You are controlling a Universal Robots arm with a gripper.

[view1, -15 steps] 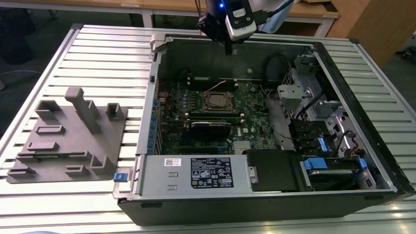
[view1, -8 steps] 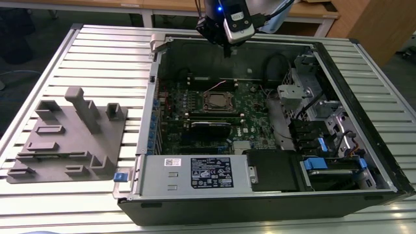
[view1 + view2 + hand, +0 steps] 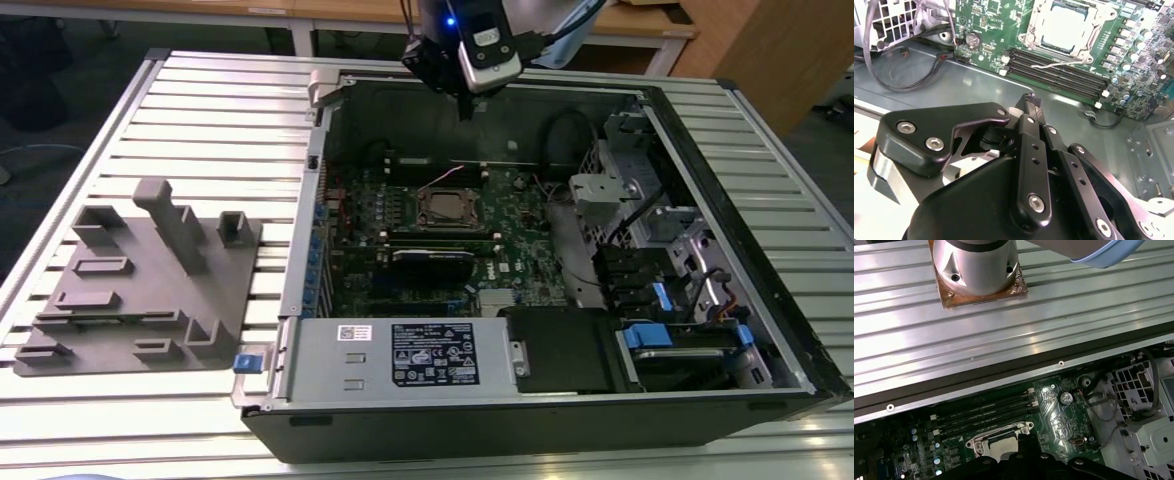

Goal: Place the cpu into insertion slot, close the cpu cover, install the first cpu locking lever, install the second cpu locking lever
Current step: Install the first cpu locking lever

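The slatted table (image 3: pixel 160 120) carries an open computer case (image 3: pixel 534 430). In the exterior view I hang over its twelve o'clock wall, jaws clenched on nothing. At six o'clock from me, on the green board (image 3: pixel 527 235), the insertion slot (image 3: pixel 422 208) holds the cpu (image 3: pixel 1066 25), framed by the cpu cover (image 3: pixel 1040 26).

Open room above insertion slot (image 3: pixel 422 208); thin wire (image 3: pixel 1054 65) beside
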